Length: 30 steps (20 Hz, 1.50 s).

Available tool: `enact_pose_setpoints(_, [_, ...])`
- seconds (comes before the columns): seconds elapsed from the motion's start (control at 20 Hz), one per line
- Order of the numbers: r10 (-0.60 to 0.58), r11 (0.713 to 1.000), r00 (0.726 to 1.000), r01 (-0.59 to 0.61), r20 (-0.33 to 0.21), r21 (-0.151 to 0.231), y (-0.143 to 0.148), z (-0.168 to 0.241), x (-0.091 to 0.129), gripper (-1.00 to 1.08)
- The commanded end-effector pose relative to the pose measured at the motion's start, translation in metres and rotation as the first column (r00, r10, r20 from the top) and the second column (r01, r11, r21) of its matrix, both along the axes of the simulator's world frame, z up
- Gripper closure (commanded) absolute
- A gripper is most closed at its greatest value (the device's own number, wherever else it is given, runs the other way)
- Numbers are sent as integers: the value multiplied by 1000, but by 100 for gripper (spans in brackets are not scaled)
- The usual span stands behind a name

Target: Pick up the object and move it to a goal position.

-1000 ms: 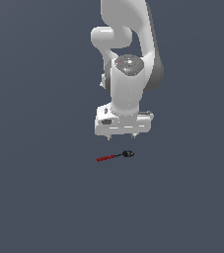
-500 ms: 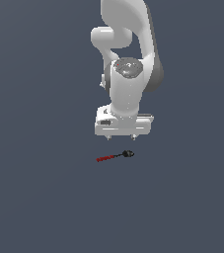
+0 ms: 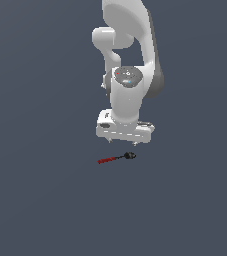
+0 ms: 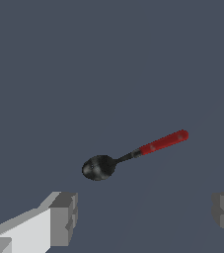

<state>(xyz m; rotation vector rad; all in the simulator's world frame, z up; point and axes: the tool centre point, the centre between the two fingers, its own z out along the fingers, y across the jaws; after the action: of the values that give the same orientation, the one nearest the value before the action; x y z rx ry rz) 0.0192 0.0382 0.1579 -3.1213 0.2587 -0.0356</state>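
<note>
Lowered slightly: gripper (image 3: pixel 126 141), jaws spread wide, empty, hovering just above the object. Object (image 3: pixel 117 158): red-handled spoon lying flat on the floor. Grasp, lift and transfer outstanding.

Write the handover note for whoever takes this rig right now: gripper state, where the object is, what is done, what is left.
Gripper: open and empty, fingers spread wide, hovering just above the floor.
Object: the small spoon with a red handle and black bowl lies flat on the dark grey floor, just in front of the gripper and not between the fingers. In the exterior view its red end points to the exterior view's left.
Done: approach only; nothing gripped.
Left: centre the fingers over the spoon, descend, close, lift, carry to the goal. No goal marker is visible in either view.
</note>
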Motion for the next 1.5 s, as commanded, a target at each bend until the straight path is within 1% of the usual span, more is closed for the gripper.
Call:
enact_pose_setpoints(0.0, [-69,998,998,69,-4,4,0,-6,1,-92])
enact_pose_setpoints(0.15, [-157,988,988,157,-8,8,-1,-14,1,-92])
enact_pose_setpoints(0.35, [-272,962,962,272,-14,11,-2,-25,2,-92])
enact_pose_setpoints(0.5, [-355,935,935,356,-19,12,-3,-32,3,-92])
enact_pose_setpoints(0.7, [-463,886,886,463,-24,11,-5,-43,3,-92])
enact_pose_setpoints(0.85, [-539,842,842,539,-27,10,-6,-50,4,-92])
enact_pose_setpoints(1.05, [-634,773,773,634,-30,7,-8,-61,4,-92])
enact_pose_setpoints(1.2, [-699,715,714,700,-31,4,-9,-68,4,-92])
enact_pose_setpoints(1.45, [-793,609,609,793,-30,-1,-12,-80,5,-92])
